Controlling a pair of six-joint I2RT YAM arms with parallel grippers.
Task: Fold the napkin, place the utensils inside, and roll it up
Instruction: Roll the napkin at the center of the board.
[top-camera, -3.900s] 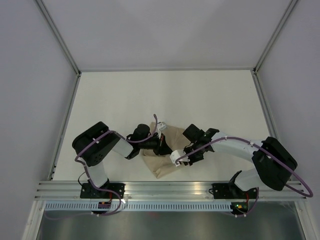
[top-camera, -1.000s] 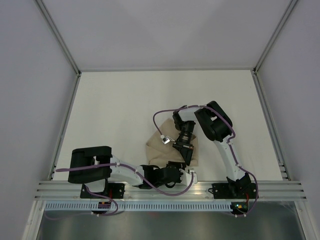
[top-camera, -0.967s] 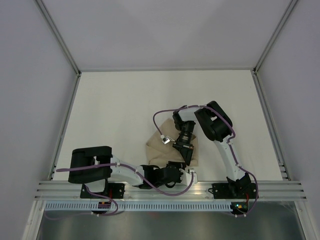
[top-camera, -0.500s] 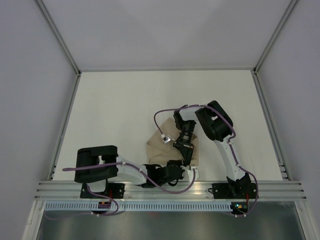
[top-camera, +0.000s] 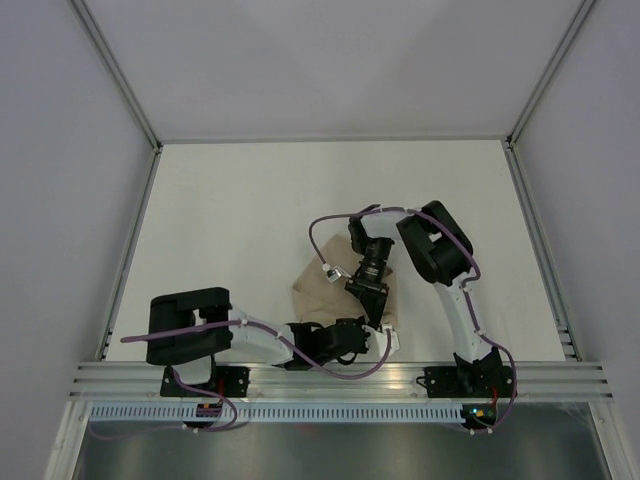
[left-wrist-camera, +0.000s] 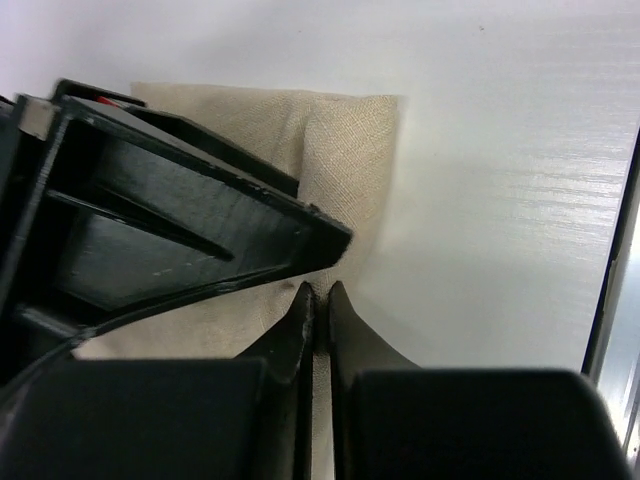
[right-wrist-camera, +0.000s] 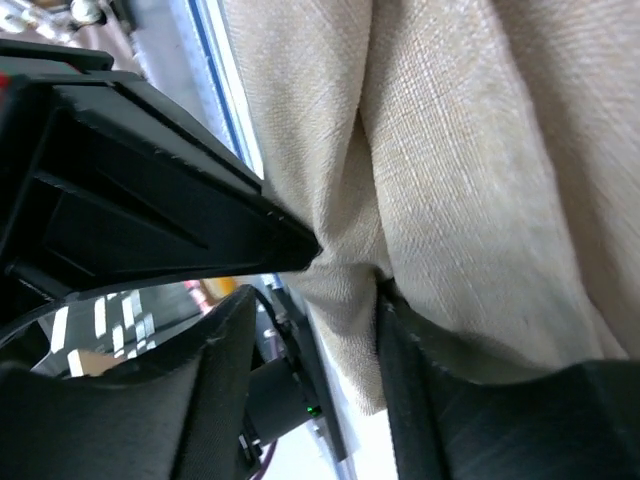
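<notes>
Left fingers have pinched shut on coarse-woven beige napkin

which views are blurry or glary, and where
Left wrist view: napkin weave crisp, its own fingers soft and dark, streaky glare on the table; right wrist view: napkin sharp too, background at left blurred; top external view: even light, no blur.

The beige napkin fills most of the view in soft folds, one fold lies between the spread fingers of the right gripper, and the pointed black left gripper touches the cloth.
</notes>
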